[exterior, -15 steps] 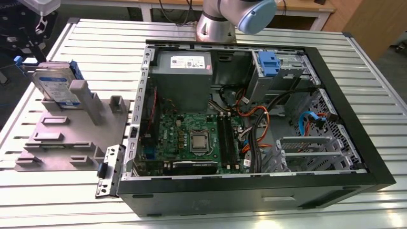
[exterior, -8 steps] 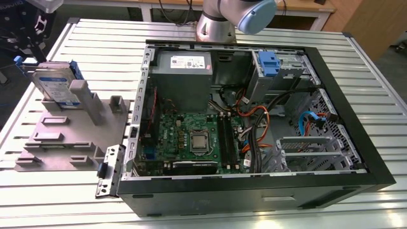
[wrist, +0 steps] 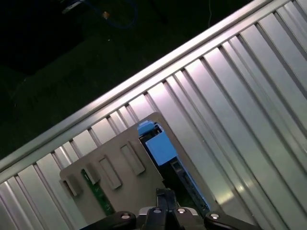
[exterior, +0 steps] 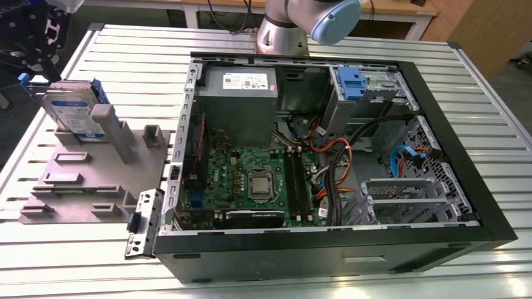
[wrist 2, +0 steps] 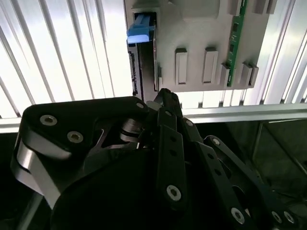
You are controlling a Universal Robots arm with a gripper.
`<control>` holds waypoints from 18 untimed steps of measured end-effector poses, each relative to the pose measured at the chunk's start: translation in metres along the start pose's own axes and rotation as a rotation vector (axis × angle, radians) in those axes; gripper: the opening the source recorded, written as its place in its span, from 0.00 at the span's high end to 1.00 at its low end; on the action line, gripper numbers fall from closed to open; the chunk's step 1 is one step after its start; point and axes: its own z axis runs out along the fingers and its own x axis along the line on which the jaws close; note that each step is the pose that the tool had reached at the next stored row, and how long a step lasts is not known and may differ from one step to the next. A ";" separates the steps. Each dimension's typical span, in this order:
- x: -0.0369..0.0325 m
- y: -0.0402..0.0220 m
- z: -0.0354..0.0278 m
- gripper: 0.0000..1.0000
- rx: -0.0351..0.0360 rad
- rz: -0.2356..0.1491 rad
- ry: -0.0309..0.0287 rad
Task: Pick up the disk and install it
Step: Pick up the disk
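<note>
The disk (exterior: 73, 109) stands on edge in a grey holder (exterior: 83, 180) at the exterior view's left, outside the computer case. It is silver-grey with a white-and-blue label and a blue carrier. My black gripper (exterior: 33, 56) hangs just above and beside its top edge, fingers together, with nothing between them. In the second wrist view my gripper (wrist 2: 163, 95) points at the disk (wrist 2: 144, 62) below its blue carrier tab (wrist 2: 140, 28). In the first wrist view my gripper (wrist: 165, 194) sits close to the disk (wrist: 187, 184) and its blue carrier (wrist: 160, 146).
An open computer case (exterior: 478, 205) lies on the slatted metal table (exterior: 124, 50), with a grey power-supply box (exterior: 237, 99), a motherboard (exterior: 249, 180) and a drive bay with a blue latch (exterior: 349, 84). The arm's base (exterior: 287, 28) stands behind the case.
</note>
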 end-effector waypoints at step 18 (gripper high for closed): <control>0.0000 -0.0001 0.0016 0.89 -0.0016 -0.267 -0.0030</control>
